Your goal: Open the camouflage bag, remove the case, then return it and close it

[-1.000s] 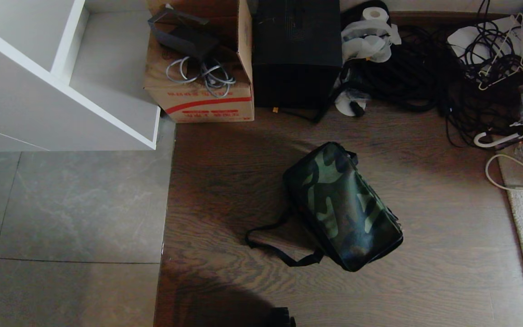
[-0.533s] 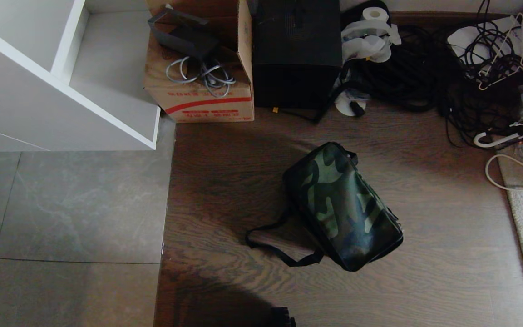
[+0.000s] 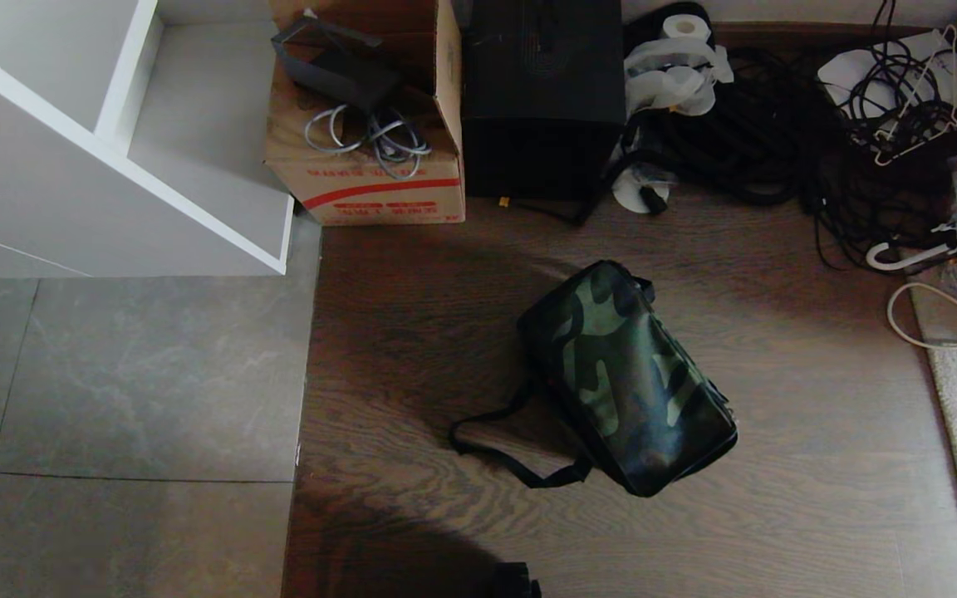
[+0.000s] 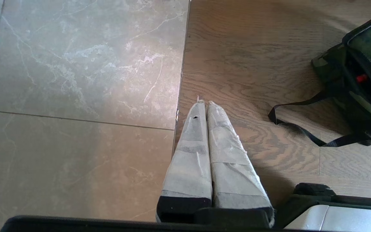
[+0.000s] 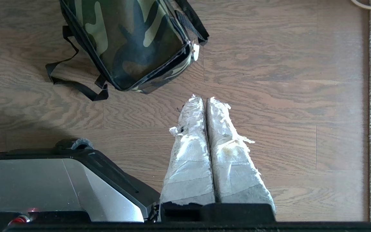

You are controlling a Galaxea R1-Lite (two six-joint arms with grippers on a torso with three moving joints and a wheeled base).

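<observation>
Closed camouflage bag point(image 3: 624, 378) on floor

No change is registered between the earlier head-view pictures and the present one. No displacement of the camouflage bag point(image 3: 626, 378) on the wooden floor point(image 3: 819, 432) is detected, and the same loop is described by its black shoulder strap point(image 3: 512, 461). No shift of the overall scene is recorded, so no camera movement is indicated. No arm is brought into the head view.
</observation>
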